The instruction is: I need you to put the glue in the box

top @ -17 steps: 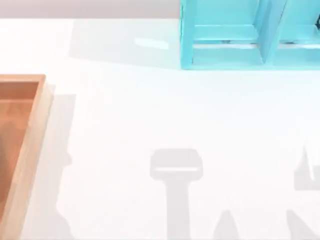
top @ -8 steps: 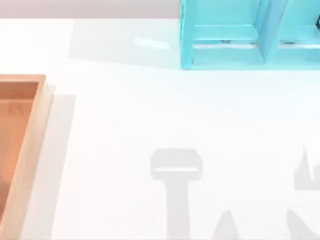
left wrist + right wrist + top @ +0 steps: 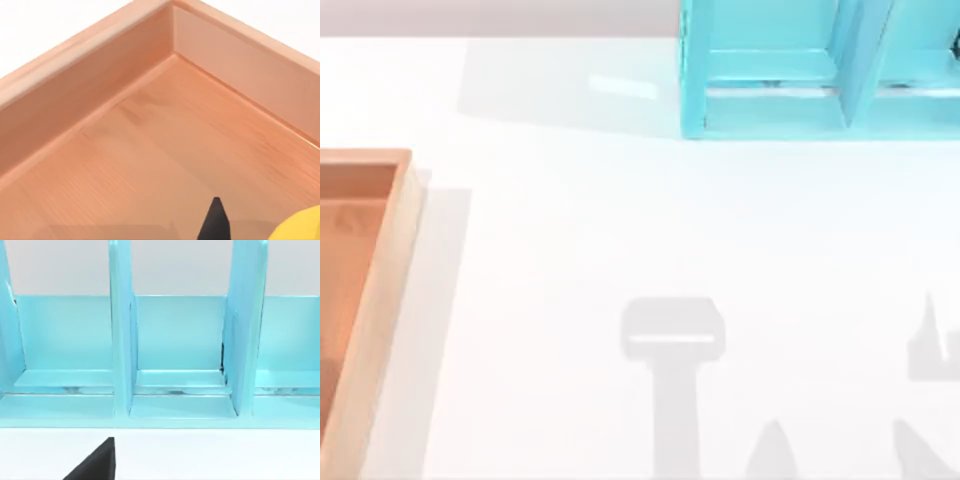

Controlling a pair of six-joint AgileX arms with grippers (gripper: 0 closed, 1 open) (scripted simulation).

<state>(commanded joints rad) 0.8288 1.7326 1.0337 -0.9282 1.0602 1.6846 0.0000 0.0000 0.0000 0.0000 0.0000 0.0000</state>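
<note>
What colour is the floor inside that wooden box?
Reddish-brown, with lighter tan rims; the box floor shows best in the left wrist view.

Smooth grained wooden box (image 3: 380, 300), matt white table (image 3: 570, 250), glossy turquoise painted shelf (image 3: 770, 70)

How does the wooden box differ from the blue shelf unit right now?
The box is tan wood with a reddish-brown floor; the shelf unit is turquoise. The box lies at the table's left as one open tray; the shelf unit stands at the far right, split by dividers. Yellow glue shows over the box floor. Both rest on the white table.
</note>
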